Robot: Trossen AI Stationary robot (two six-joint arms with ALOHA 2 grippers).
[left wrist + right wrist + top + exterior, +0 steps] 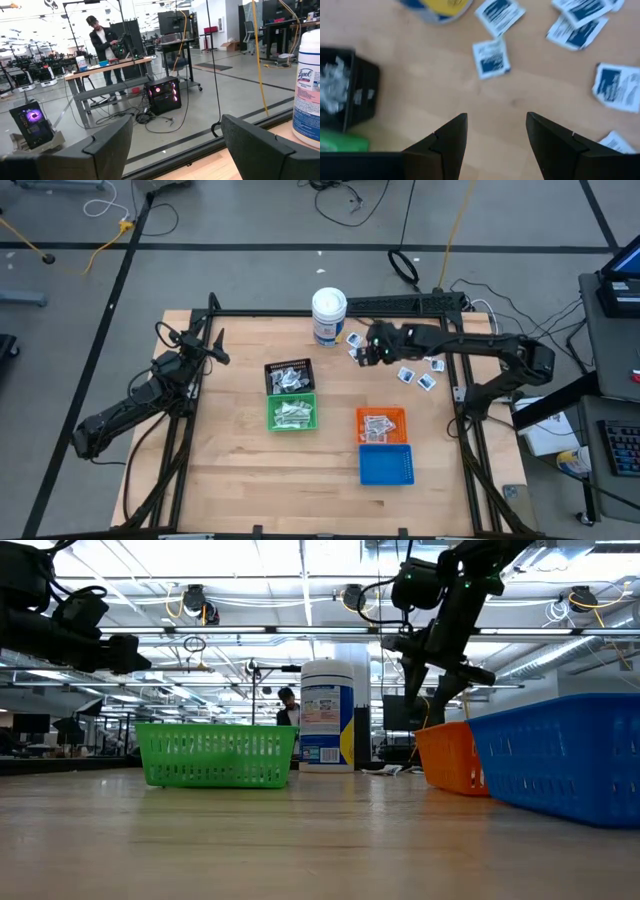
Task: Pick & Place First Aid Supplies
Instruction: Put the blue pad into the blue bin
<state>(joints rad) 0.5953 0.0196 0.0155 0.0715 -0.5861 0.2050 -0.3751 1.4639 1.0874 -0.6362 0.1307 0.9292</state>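
Note:
Loose white packets with blue print, the first aid supplies [406, 374], lie flat on the wooden table right of the white canister [329, 315]; the right wrist view shows several [491, 58] just ahead of my fingers. My right gripper [496, 117] hovers open above the table near the canister [437, 7], pointing slantwise down, with nothing between its fingers. It also shows in the high view [362, 355]. My left gripper [177, 120] waits open and level at the table's left side [218, 345].
A black basket [289, 376] and a green basket [293, 412], both holding packets, stand mid-table. An orange basket [381, 424] with packets and a blue basket [386, 465] stand to the near right. A black frame rims the table [250, 480]. A person stands in the room beyond.

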